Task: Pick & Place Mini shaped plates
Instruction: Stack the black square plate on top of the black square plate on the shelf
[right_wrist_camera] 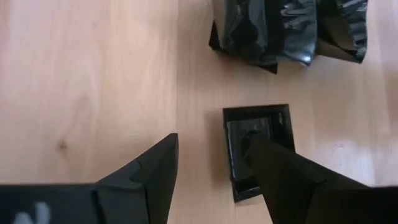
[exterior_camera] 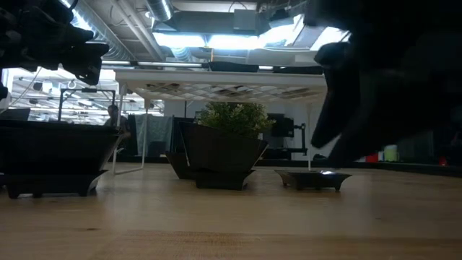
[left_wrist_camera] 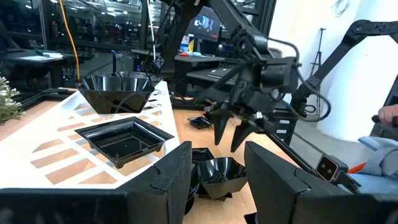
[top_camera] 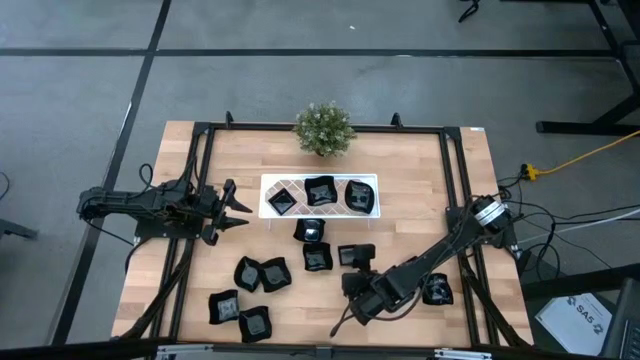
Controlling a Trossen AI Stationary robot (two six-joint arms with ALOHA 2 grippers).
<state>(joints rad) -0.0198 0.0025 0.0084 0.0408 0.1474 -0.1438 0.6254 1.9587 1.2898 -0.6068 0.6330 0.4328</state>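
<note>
- Right wrist view alone shows the right gripper (right_wrist_camera: 208, 180) half open, empty, one small plate (right_wrist_camera: 258, 149) partly under a finger.
- Bare wood beside the other finger.
- White tray (top_camera: 268, 185) just ahead of the parted, empty left gripper (top_camera: 238, 208), holding three plates (top_camera: 320, 190).

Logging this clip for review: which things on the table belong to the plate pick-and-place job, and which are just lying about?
Part of the job:
- mini shaped plates, three on the tray, the rest loose on the table
- white tray
- right claw, open, above the table by a loose plate
- left claw, open, beside the tray's left end

Just lying about:
- potted plant
</note>
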